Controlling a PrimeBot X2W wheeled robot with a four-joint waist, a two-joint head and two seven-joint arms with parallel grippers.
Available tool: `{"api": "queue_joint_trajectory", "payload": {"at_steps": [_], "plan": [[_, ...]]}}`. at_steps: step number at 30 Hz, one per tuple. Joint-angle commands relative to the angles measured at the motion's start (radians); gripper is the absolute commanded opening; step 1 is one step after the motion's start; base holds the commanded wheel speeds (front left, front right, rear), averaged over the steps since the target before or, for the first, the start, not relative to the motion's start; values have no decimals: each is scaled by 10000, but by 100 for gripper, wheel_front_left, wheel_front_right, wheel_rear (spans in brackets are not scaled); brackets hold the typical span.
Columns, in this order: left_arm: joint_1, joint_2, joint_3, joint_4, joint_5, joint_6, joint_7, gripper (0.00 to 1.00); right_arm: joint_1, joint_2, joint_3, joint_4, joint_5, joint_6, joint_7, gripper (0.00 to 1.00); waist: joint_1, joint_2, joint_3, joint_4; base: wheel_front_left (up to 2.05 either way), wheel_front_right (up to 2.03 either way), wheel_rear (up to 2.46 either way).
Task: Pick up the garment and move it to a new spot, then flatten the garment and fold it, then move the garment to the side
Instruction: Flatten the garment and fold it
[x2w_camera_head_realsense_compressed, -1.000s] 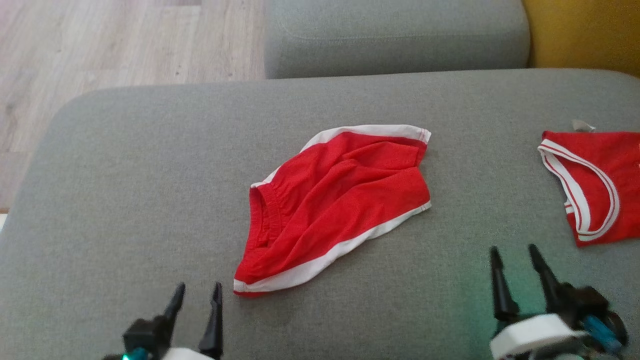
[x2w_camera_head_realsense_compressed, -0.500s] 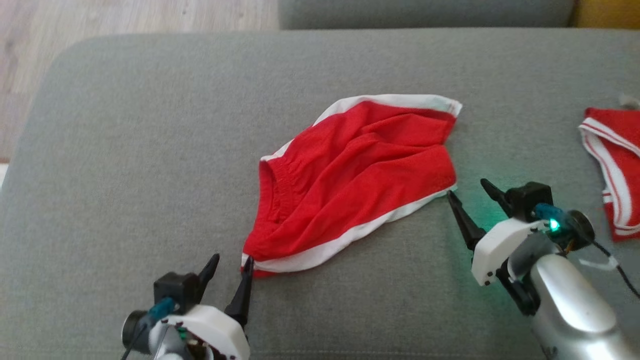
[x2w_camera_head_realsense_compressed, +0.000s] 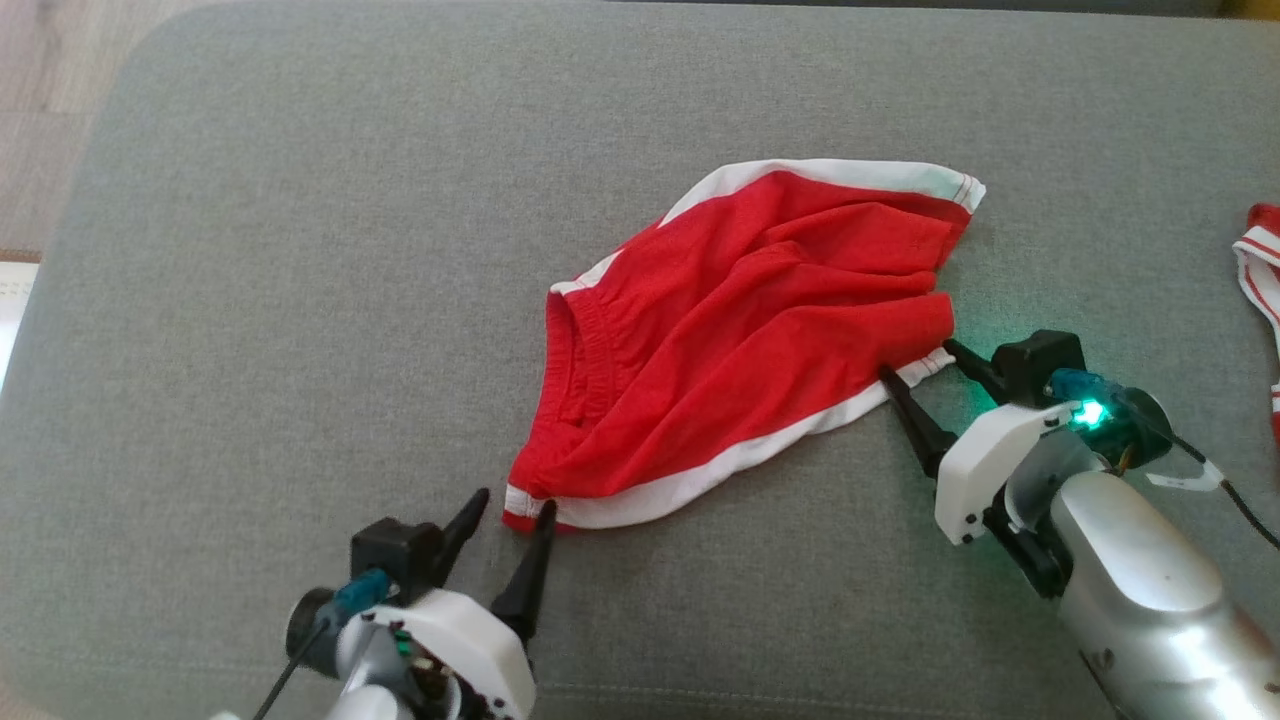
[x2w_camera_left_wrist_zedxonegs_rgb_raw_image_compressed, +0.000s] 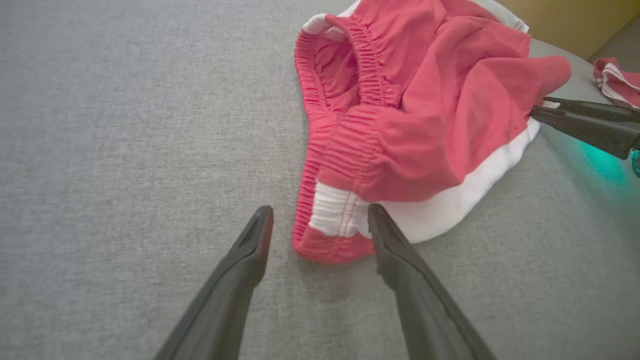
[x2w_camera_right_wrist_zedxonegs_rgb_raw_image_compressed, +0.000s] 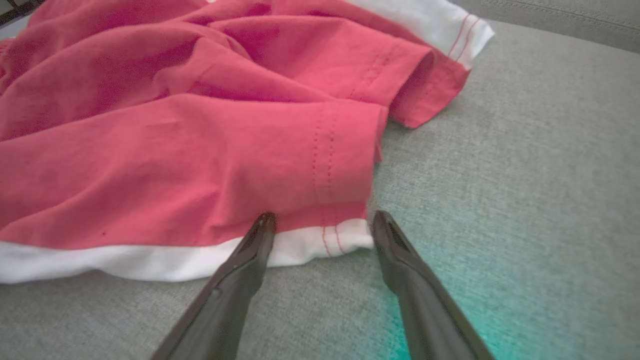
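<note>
A: Grey cushion (x2w_camera_head_realsense_compressed: 300, 250), red shorts (x2w_camera_head_realsense_compressed: 740, 330) mid-seat, crumpled. Long axis?
B: Diagonal for me, near-left corner to far-right hem. I have my left gripper (x2w_camera_head_realsense_compressed: 513, 502) straddling the waistband corner at the near end, my right gripper (x2w_camera_head_realsense_compressed: 918, 358) straddling the white-trimmed leg hem at the right end.
A: Jaws?
B: Both wide open, nothing held. Cloth sits between each pair of fingers, so I judge closing comes next. Neither arm nearer.
</note>
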Motion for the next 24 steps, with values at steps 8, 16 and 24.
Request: {"api": "queue_joint_trajectory", "payload": {"at_steps": [8,16,24], "plan": [[-231,259,75,-774,-351,-253,420,100,-472,-296,615,166,596,-7,-165,100,-1,0,-58,-58,0,0,0],[-253,473,208,-599,-658,-290,627,100,-690,-344,983,414,933,-7,-316,100,-1,0,-8,-213,0,0,0],[-654,689,64,-27,-962,-430,671,35,-830,-329,1443,442,1529,-7,-275,0,-1,0,71,-270,0,0,0]]}}
